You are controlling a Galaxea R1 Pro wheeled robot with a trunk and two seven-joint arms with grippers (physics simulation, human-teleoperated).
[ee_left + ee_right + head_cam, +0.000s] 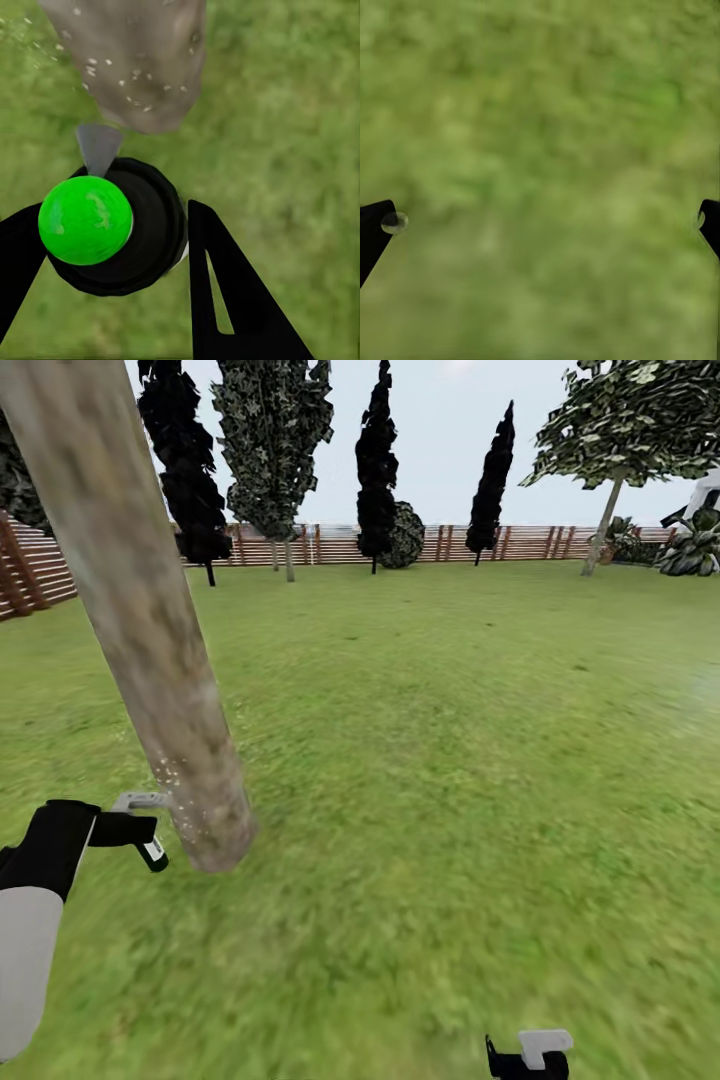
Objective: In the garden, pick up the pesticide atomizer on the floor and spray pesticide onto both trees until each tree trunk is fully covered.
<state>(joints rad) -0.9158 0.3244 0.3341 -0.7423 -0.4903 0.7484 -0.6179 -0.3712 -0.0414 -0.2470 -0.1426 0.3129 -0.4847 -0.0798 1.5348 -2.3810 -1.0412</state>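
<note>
Left arm [40,900] enters at the head view's left edge, white forearm, black wrist. Left gripper [135,825] sits just beside the base of the tree trunk [150,630], low above the grass [450,780]. Left wrist view: pesticide atomizer [112,225] sits between the black fingers [225,300], one finger on each side, jaws clenched on its dark round body; bright green cap faces the camera, pale grey nozzle [97,146] points at the trunk [135,60]. Whitish pesticide speckles [112,79] dot the bark near the nozzle; in the head view the same speckling [185,790] shows on the lower trunk, just beside the gripper. Trunk is thick, blotchy beige-grey, leaning in the frame from top left down to the lawn. Behind it: dark narrow trees [378,460], a round bush [405,535], brown slat fence [330,545] across the back. Far right: pale-leaved tree [640,420] with a thin trunk near the fence. Right gripper [530,1057] is at the bottom edge, well apart from the trunk and atomizer. Right wrist view: fingertips [379,225] at opposite frame edges, jaws released wide, only blurry grass [540,150] between them.
</note>
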